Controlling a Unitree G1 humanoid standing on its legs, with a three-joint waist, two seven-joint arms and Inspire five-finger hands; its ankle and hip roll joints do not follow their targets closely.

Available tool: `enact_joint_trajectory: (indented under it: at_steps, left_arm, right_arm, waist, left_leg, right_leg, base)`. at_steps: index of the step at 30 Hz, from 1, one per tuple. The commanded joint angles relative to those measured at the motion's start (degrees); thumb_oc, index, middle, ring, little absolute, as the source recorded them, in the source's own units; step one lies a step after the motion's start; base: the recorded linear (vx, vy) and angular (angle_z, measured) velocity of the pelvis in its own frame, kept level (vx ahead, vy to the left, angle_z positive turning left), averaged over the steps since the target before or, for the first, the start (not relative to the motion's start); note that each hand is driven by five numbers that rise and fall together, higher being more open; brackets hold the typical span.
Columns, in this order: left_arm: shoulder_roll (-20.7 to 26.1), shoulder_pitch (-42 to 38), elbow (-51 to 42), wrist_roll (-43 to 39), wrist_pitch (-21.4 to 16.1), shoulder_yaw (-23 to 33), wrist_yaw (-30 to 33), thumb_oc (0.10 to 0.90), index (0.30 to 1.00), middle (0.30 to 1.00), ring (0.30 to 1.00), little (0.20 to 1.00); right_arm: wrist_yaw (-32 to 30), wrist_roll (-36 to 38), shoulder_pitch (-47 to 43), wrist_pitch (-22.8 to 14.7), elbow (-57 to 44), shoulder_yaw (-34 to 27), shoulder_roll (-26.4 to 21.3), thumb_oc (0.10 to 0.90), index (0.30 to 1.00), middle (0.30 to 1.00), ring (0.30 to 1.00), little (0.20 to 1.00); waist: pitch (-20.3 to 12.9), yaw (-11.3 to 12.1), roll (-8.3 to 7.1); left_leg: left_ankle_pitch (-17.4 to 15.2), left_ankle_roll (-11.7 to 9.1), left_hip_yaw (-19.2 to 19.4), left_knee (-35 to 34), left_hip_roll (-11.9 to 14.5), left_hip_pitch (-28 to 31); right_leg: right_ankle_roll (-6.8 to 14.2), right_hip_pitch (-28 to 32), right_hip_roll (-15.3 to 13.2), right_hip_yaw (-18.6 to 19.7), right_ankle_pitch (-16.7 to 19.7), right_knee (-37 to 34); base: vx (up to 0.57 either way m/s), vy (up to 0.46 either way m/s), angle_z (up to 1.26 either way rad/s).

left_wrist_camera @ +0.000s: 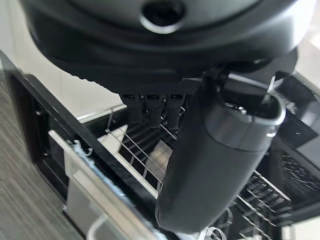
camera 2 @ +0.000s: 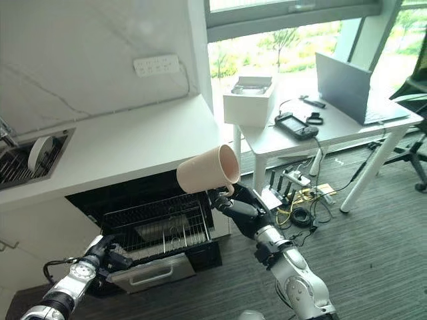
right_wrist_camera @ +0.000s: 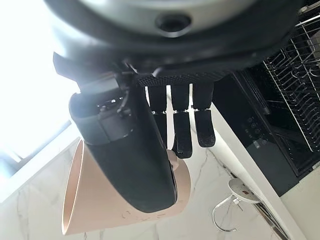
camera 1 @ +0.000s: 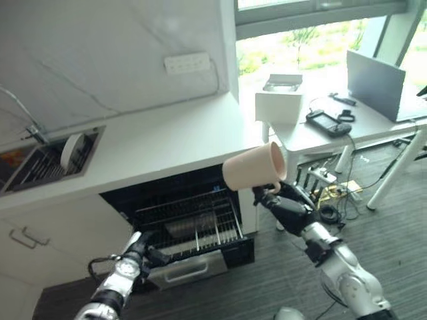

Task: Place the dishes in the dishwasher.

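Mug (camera 1: 254, 168), pale peach, sits in my right hand (camera 1: 288, 208), fingers hooked thru its handle; it's tipped on its side, mouth facing right, up in the air just right of the dishwasher (camera 1: 187, 220) opening and about level w/ the counter (camera 1: 167, 143) edge. Left hand (camera 1: 141, 249) is low at the front of the pulled-out wire rack (camera 1: 193, 223); fingers reach over the rack's front edge, can't tell if they grip it. Plate (camera 1: 71, 151) stands upright in the sink (camera 1: 40, 163).
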Motion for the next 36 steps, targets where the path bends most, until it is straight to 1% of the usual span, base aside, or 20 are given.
enact_joint_trajectory:
  at_steps: [1, 3, 5, 7, 8, 9, 10, 12, 14, 15, 17, 21, 22, 26, 28, 30, 31, 32, 34, 36]
  left_arm:
    - [3.72, -5.16, -0.68, 2.50, -3.36, -0.50, 3.29, 0.800, 0.900, 0.900, 0.900, 0.900]
    - [2.25, -5.00, 3.48, 4.02, -1.71, -1.61, -2.37, 0.800, 0.900, 0.900, 0.900, 0.900]
    - [0.96, -4.67, 6.23, 5.97, 1.49, -3.60, -10.52, 0.800, 0.900, 0.900, 0.900, 0.900]
    - [-0.74, -4.42, 8.37, 5.65, 3.18, -5.77, -21.01, 0.800, 0.900, 0.900, 0.900, 0.900]
    - [-1.45, -4.21, 8.80, 4.98, 4.43, -7.38, -28.12, 0.800, 0.900, 0.900, 0.900, 0.900]
    - [-1.73, -3.98, 8.95, 4.35, 4.89, -8.04, -30.87, 0.800, 0.900, 0.900, 0.900, 0.900]
    - [-2.07, -3.34, 8.74, 3.37, 6.52, -9.53, -36.77, 0.800, 0.900, 0.900, 0.900, 0.900]
    - [-1.44, -2.61, 7.70, 2.38, 8.16, -10.79, -45.29, 0.800, 0.900, 0.900, 0.900, 0.900]
    - [-0.70, -1.42, 5.92, 0.02, 9.84, -12.35, -58.37, 0.800, 0.900, 0.900, 0.900, 0.900]
    - [-0.64, -0.88, 4.78, 0.04, 10.91, -12.32, -63.46, 0.800, 0.900, 0.900, 0.900, 0.900]
    - [-0.77, 0.29, 2.91, 0.17, 11.74, -13.30, -70.60, 0.800, 0.900, 0.900, 0.900, 0.900]
    - [-0.37, 2.28, -1.12, 1.84, 12.89, -15.11, -81.77, 0.800, 0.900, 0.900, 0.900, 0.900]
    - [-0.05, 2.77, -2.66, 2.21, 13.66, -15.20, -84.43, 0.800, 0.900, 0.900, 0.900, 0.900]
    - [0.53, 4.02, -6.80, 1.75, 15.45, -15.57, -89.84, 0.800, 0.900, 0.900, 0.900, 0.900]
    - [1.54, 4.55, -9.50, 3.55, 16.13, -15.84, -93.32, 0.800, 0.900, 0.900, 0.900, 0.900]
    - [2.22, 5.14, -10.92, 3.83, 16.22, -16.07, -93.85, 0.800, 0.900, 0.900, 0.900, 0.900]
    - [2.49, 5.39, -11.80, 3.18, 16.54, -16.25, -93.31, 0.800, 0.900, 0.900, 0.900, 0.900]
    - [2.96, 5.41, -13.77, 1.63, 17.59, -15.96, -90.75, 0.800, 0.900, 0.900, 0.900, 0.900]
    - [3.64, 5.29, -14.46, 0.02, 17.76, -15.22, -87.65, 0.800, 0.900, 0.900, 0.900, 0.900]
    - [4.44, 5.10, -14.89, -2.85, 17.78, -13.11, -84.37, 0.800, 0.900, 0.900, 0.900, 0.900]
  right_arm:
    - [3.19, 4.39, -6.62, -3.18, -8.08, -3.04, 2.53, 0.400, 0.300, 0.300, 0.300, 0.300]
    - [3.14, 4.12, -6.64, -2.41, -8.56, -3.13, 2.70, 0.400, 0.300, 0.300, 0.300, 0.300]
    - [2.95, 4.05, -7.07, -1.66, -8.72, -3.11, 2.60, 0.400, 0.300, 0.300, 0.300, 0.300]
    - [2.26, 3.81, -7.85, -0.96, -8.73, -2.50, 2.58, 0.400, 0.300, 0.300, 0.300, 0.300]
    - [2.13, 3.35, -8.28, -0.51, -8.47, -2.12, 2.82, 0.400, 0.300, 0.300, 0.300, 0.300]
    - [2.28, 3.22, -8.47, -0.34, -8.13, -2.03, 2.89, 0.400, 0.300, 0.300, 0.300, 0.300]
    - [2.68, 2.83, -8.76, -0.23, -7.42, -1.68, 3.08, 0.400, 0.300, 0.300, 0.300, 0.300]
    - [3.06, 2.59, -8.60, -0.17, -7.10, -1.51, 3.04, 0.400, 0.300, 0.300, 0.300, 0.300]
    - [3.46, 2.70, -8.47, 0.19, -6.85, -1.73, 2.67, 0.400, 0.300, 0.300, 0.300, 0.300]
    - [3.76, 2.70, -8.34, -0.05, -6.57, -1.69, 2.53, 0.400, 0.300, 0.300, 0.300, 0.300]
    - [4.72, 2.60, -8.22, -0.82, -5.49, -1.84, 2.42, 0.400, 0.300, 0.300, 0.300, 0.300]
    - [5.60, 2.98, -8.14, -1.72, -4.44, -2.08, 1.97, 0.400, 0.300, 0.300, 0.300, 0.300]
    - [5.78, 3.09, -7.97, -1.80, -4.42, -2.10, 1.84, 0.400, 0.300, 0.300, 0.300, 0.300]
    - [6.27, 2.77, -7.59, -1.90, -4.34, -1.95, 1.93, 0.400, 0.300, 0.300, 0.300, 0.300]
    - [6.11, 3.11, -7.27, -1.63, -4.74, -2.25, 1.50, 0.400, 0.300, 0.300, 0.300, 0.300]
    - [6.15, 3.00, -7.17, -1.78, -4.58, -2.21, 1.56, 0.400, 0.300, 0.300, 0.300, 0.300]
    - [6.07, 2.94, -7.14, -1.86, -4.52, -2.08, 1.59, 0.400, 0.300, 0.300, 0.300, 0.300]
    - [5.93, 2.78, -7.05, -2.34, -4.25, -1.64, 1.60, 0.400, 0.300, 0.300, 0.300, 0.300]
    - [5.66, 2.57, -6.97, -2.25, -4.38, -1.68, 1.74, 0.400, 0.300, 0.300, 0.300, 0.300]
    - [5.47, 2.72, -6.72, -2.18, -4.81, -2.13, 1.44, 0.400, 0.300, 0.300, 0.300, 0.300]
  waist:
    - [0.60, -0.88, -0.27]
    - [0.48, -1.49, -0.25]
    - [0.42, -2.03, 0.05]
    - [0.33, -2.55, 0.50]
    - [0.24, -2.91, 0.90]
    - [0.18, -3.03, 1.08]
    - [0.10, -3.26, 1.45]
    - [0.07, -3.40, 1.77]
    - [0.03, -3.44, 1.93]
    - [0.05, -3.35, 1.95]
    - [0.13, -3.09, 1.92]
    - [0.25, -2.49, 1.69]
    - [0.29, -2.37, 1.61]
    - [0.34, -2.05, 1.44]
    - [0.30, -1.78, 1.29]
    - [0.31, -1.58, 1.23]
    - [0.30, -1.47, 1.20]
    - [0.33, -1.04, 1.13]
    - [0.19, -0.60, 1.08]
    - [0.07, 0.04, 0.98]
  left_leg:
    - [-6.32, 0.94, -1.52, 5.43, 1.29, 0.20]
    - [-6.39, 0.97, -1.08, 5.43, 1.40, 0.39]
    - [-6.38, 0.99, -0.62, 5.43, 1.49, 0.54]
    - [-6.66, 1.07, -0.04, 5.43, 1.56, 0.84]
    - [-6.73, 1.12, 0.41, 5.43, 1.65, 1.00]
    - [-6.81, 1.16, 0.66, 5.43, 1.70, 1.12]
    - [-7.00, 1.29, 1.02, 5.43, 1.69, 1.32]
    - [-7.17, 1.40, 1.35, 5.43, 1.64, 1.57]
    - [-7.39, 1.50, 1.59, 5.43, 1.58, 1.78]
    - [-7.49, 1.56, 1.69, 5.43, 1.59, 1.86]
    - [-7.71, 1.67, 1.67, 5.43, 1.52, 1.91]
    - [-7.99, 1.78, 1.10, 5.43, 1.20, 1.79]
    - [-8.05, 1.81, 1.02, 5.43, 1.22, 1.77]
    - [-8.24, 1.91, 0.66, 5.43, 1.10, 1.72]
    - [-8.25, 1.90, 0.54, 5.43, 1.15, 1.67]
    - [-8.25, 1.94, 0.32, 5.43, 1.10, 1.62]
    - [-8.28, 1.95, 0.21, 5.43, 1.10, 1.62]
    - [-8.21, 1.96, -0.08, 5.43, 1.11, 1.56]
    - [-8.13, 1.94, -0.42, 5.43, 1.12, 1.39]
    - [-7.96, 1.87, -0.93, 5.43, 1.04, 1.10]
  right_leg:
    - [4.47, 6.36, 0.79, 3.22, -3.51, -5.01]
    - [4.50, 6.29, 0.85, 3.57, -3.56, -5.01]
    - [4.52, 6.10, 0.94, 4.02, -3.49, -5.01]
    - [4.56, 5.99, 0.98, 4.41, -3.52, -5.01]
    - [4.58, 5.96, 1.01, 4.67, -3.53, -5.01]
    - [4.59, 5.93, 1.06, 4.86, -3.54, -5.01]
    - [4.64, 5.96, 1.08, 5.13, -3.63, -5.01]
    - [4.76, 6.08, 1.02, 5.30, -3.67, -5.01]
    - [4.89, 6.19, 0.91, 5.37, -3.64, -5.01]
    - [4.92, 6.25, 0.84, 5.33, -3.65, -5.01]
    - [4.98, 6.34, 0.70, 5.13, -3.60, -5.01]
    - [5.08, 6.54, 0.43, 4.81, -3.60, -5.01]
    - [5.08, 6.63, 0.33, 4.67, -3.63, -5.01]
    - [5.09, 6.85, 0.18, 4.39, -3.66, -5.01]
    - [5.12, 6.98, 0.01, 4.13, -3.67, -5.01]
    - [5.09, 7.05, -0.01, 3.99, -3.65, -5.01]
    - [5.09, 7.12, -0.04, 3.89, -3.66, -5.01]
    - [5.06, 7.30, -0.19, 3.54, -3.64, -5.01]
    - [5.08, 7.42, -0.34, 3.17, -3.67, -5.01]
    - [5.16, 7.53, -0.57, 2.69, -3.60, -5.01]
  base:
    - [0.02, -0.003, -0.12]
    - [0.02, 0.003, -0.06]
    - [0.00, 0.021, -0.12]
    - [0.00, 0.043, -0.12]
    - [0.00, 0.043, -0.14]
    - [0.00, 0.050, -0.20]
    - [0.00, 0.036, -0.21]
    - [0.00, 0.028, -0.15]
    - [-0.01, 0.014, -0.06]
    - [-0.02, 0.006, -0.07]
    - [-0.02, -0.003, -0.10]
    - [-0.02, -0.003, -0.01]
    - [-0.03, -0.002, 0.11]
    - [-0.01, 0.001, 0.04]
    - [-0.01, 0.001, 0.02]
    - [-0.01, 0.000, 0.07]
    - [-0.01, 0.003, 0.04]
    - [-0.01, 0.001, 0.04]
    - [-0.01, -0.003, 0.05]
    - [-0.01, -0.004, 0.07]
